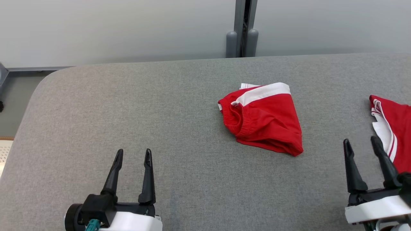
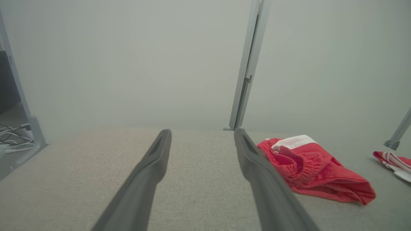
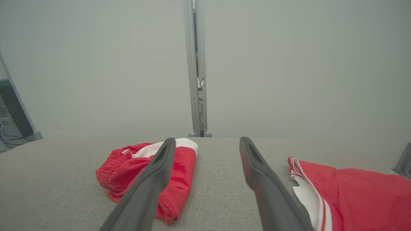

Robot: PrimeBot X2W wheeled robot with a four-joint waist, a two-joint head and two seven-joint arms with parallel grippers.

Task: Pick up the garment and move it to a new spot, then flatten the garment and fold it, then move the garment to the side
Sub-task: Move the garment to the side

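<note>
On the grey woven-fabric table (image 1: pixel 128 106), right of centre: the red fabric garment (image 1: pixel 261 118) with a white band and elastic waist, folded into a compact bundle, lying flat, touched by neither gripper. At the table's right edge, well apart from it: a second red cloth with white stripes (image 1: pixel 395 128). Near the front edge, left gripper (image 1: pixel 134 151) with jaws spread wide, holding nothing. Right gripper (image 1: pixel 360 140) likewise spread and empty, just beside the striped cloth.

A grey fabric-topped table (image 1: pixel 128 112) sits before pale partition panels (image 1: pixel 112 29). A metal post (image 1: pixel 240 19) (grey, upright) divides them; cables (image 2: pixel 13 138) trail on the floor (image 2: pixel 16 160).
</note>
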